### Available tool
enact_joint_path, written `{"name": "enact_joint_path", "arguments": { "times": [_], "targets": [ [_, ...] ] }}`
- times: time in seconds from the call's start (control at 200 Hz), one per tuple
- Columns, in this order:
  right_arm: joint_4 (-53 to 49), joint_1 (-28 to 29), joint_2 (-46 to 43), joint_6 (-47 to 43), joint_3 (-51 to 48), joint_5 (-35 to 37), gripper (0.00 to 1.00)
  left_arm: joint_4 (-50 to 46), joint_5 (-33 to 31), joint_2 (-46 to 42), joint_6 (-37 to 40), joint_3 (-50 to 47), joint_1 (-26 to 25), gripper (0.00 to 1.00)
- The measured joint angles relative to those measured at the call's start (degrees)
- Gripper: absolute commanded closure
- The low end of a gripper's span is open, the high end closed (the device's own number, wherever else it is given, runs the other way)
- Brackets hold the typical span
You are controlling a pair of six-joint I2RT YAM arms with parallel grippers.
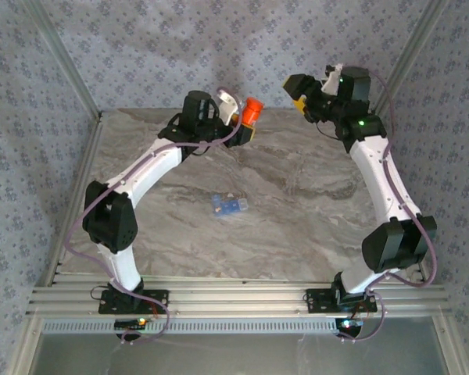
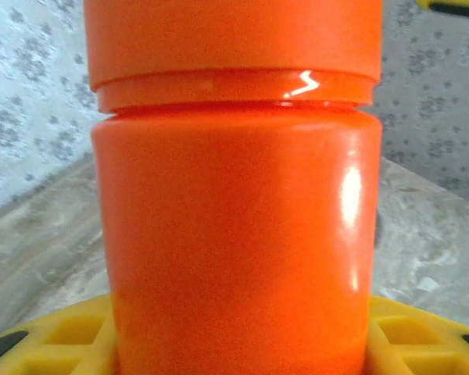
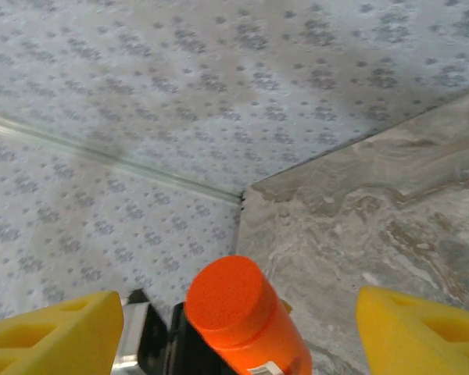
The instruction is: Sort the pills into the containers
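- Two pincers face each other above the table [image 1: 297, 195]: the left pincer [image 1: 248, 125] is clamped on the lower body of the orange bottle [image 1: 253, 108] and holds it off the surface
- Right pincer [image 1: 301, 95] stands wide with nothing gripped by its fingers [image 3: 55, 332]; the bottle lies straight ahead of it, lined up with the gap, near the fingertips but apart from them
- Bottle's long axis runs nearly along the right pincer's line of reach, leaning a little aside; the cap [image 3: 230, 301] points at that pincer, the base away from it, toward the left one
- Right arm is free and nearer the cap, so closing on the cap looks to be its move
- Blue tub [image 1: 228, 205] lies on the table, well below both pincers and nearer the arms' bases; whether it is open I cannot tell
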Motion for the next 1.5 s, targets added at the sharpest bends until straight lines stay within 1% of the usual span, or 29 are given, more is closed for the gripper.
{"name": "enact_joint_path", "arguments": {
  "times": [0.115, 0.28, 0.405, 0.56, 0.675, 0.89, 0.93, 1.035, 1.105, 1.244, 1.314, 1.419, 1.499],
  "targets": [
    [-2.93, 0.22, 3.02, -7.48, 5.62, -5.70, 0.19, -5.09, 5.33, 0.00, 0.07, 2.91, 0.26, 1.00],
    [-8.87, 2.05, 6.32, -17.20, 11.47, -10.62, 0.19, -9.90, 11.52, 0.02, 0.31, 7.34, 0.26, 1.00],
    [-12.33, 3.21, 7.54, -21.55, 12.85, -12.39, 0.19, -11.87, 13.68, 0.02, 0.55, 7.61, 0.26, 1.00],
    [-14.75, 4.20, 8.35, -24.11, 13.05, -13.46, 0.19, -13.51, 14.73, 0.02, 0.74, 7.61, 0.26, 1.00],
    [-15.72, 5.01, 8.41, -24.79, 13.05, -13.68, 0.22, -14.12, 15.08, 0.02, 0.76, 7.61, 0.26, 1.00],
    [-15.56, 5.55, 8.41, -24.94, 11.82, -14.21, 0.31, -14.12, 15.65, 0.02, 0.76, 7.61, 0.26, 1.00],
    [-15.54, 5.55, 8.41, -24.92, 11.61, -14.49, 0.34, -14.14, 15.78, 0.02, 0.76, 7.61, 0.26, 1.00],
    [-15.39, 5.55, 8.46, -24.50, 11.52, -14.99, 0.46, -14.12, 15.82, 0.02, 0.79, 7.61, 0.26, 1.00],
    [-15.26, 5.55, 8.46, -24.24, 11.52, -15.04, 0.53, -14.14, 15.85, 0.02, 0.87, 7.61, 0.26, 1.00],
    [-14.32, 5.57, 8.46, -23.76, 10.78, -15.02, 0.56, -14.40, 15.50, 0.02, 0.87, 7.61, 0.28, 1.00],
    [-12.41, 5.70, 8.24, -22.08, 9.22, -14.67, 0.57, -14.84, 14.67, 0.02, 0.87, 7.61, 0.37, 1.00],
    [-9.33, 6.80, 7.15, -17.75, 5.84, -10.34, 0.57, -16.06, 11.98, 0.13, 1.03, 7.34, 0.31, 1.00],
    [-7.37, 8.52, 5.57, -12.92, 2.54, -3.39, 0.58, -15.76, 7.96, 0.11, 2.34, 5.97, -0.31, 1.00]
  ]
}}
